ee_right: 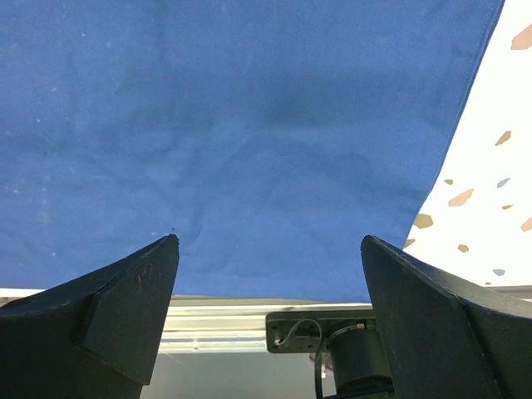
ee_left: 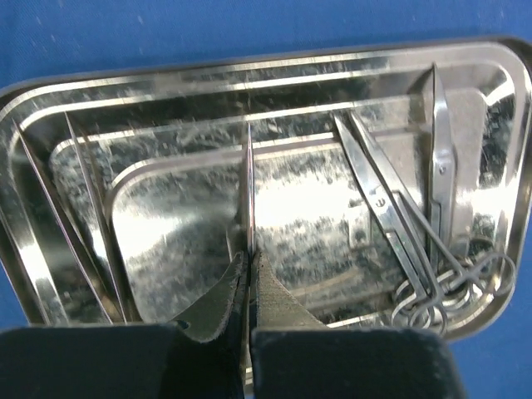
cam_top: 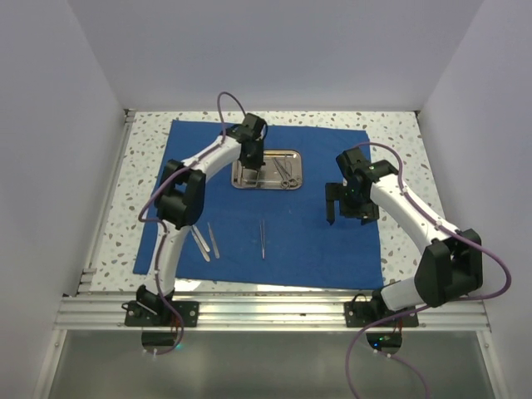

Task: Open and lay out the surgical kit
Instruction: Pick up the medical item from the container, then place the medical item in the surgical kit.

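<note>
The royal-blue drape (cam_top: 316, 224) lies spread flat on the table. The steel tray (cam_top: 293, 153) sits on its far middle. My left gripper (cam_top: 252, 166) hangs over the tray's left half. In the left wrist view it (ee_left: 248, 266) is shut on a thin silver instrument (ee_left: 248, 191), seen edge-on over the tray (ee_left: 249, 62). Scissors (ee_left: 391, 220) and another instrument (ee_left: 440, 141) lie in the tray's right half, and thin tweezers (ee_left: 83, 216) at its left. My right gripper (cam_top: 332, 212) is open and empty above the drape (ee_right: 249, 125).
Four silver instruments lie on the drape's near part: one in the middle (cam_top: 263, 238) and three to its left (cam_top: 214, 240) (cam_top: 200, 243). Speckled tabletop (ee_right: 499, 191) shows past the drape's right edge. An aluminium rail (cam_top: 274, 312) runs along the near edge.
</note>
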Controlling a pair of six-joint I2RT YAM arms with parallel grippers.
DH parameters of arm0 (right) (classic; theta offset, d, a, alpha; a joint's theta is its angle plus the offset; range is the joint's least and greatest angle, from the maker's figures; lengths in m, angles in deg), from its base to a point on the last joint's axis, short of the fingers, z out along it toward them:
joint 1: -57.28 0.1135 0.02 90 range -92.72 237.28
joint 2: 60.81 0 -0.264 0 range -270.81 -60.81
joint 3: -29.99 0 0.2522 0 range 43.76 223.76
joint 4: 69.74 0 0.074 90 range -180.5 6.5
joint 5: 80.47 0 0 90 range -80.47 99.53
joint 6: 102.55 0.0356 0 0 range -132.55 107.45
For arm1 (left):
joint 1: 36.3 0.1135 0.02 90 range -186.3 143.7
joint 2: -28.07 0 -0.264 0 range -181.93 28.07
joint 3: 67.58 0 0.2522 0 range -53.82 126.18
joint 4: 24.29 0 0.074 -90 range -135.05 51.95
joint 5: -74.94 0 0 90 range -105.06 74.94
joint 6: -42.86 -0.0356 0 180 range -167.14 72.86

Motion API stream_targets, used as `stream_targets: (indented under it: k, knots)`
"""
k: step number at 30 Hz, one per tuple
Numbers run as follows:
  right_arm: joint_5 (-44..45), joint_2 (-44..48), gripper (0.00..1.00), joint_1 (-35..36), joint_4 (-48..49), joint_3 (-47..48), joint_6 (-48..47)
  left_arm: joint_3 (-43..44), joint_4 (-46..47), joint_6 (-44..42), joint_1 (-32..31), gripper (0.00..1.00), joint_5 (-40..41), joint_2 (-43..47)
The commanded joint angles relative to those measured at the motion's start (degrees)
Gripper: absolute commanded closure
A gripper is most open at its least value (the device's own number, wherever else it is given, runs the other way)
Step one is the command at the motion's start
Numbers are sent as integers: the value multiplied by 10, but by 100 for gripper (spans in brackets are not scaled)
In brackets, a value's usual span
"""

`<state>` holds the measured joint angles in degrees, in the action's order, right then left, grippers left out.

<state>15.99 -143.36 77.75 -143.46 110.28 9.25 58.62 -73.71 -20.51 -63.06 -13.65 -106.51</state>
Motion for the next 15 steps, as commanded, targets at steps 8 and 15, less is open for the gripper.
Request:
stream_targets:
  k: [8,15]
  knots:
    - [-57,7,6,-3,33,-6,2,-159,-33,54,-29,100,-16,228]
    - [-63,8,7,-3,49,-32,-15,-326,-11,141,-105,100,11,320]
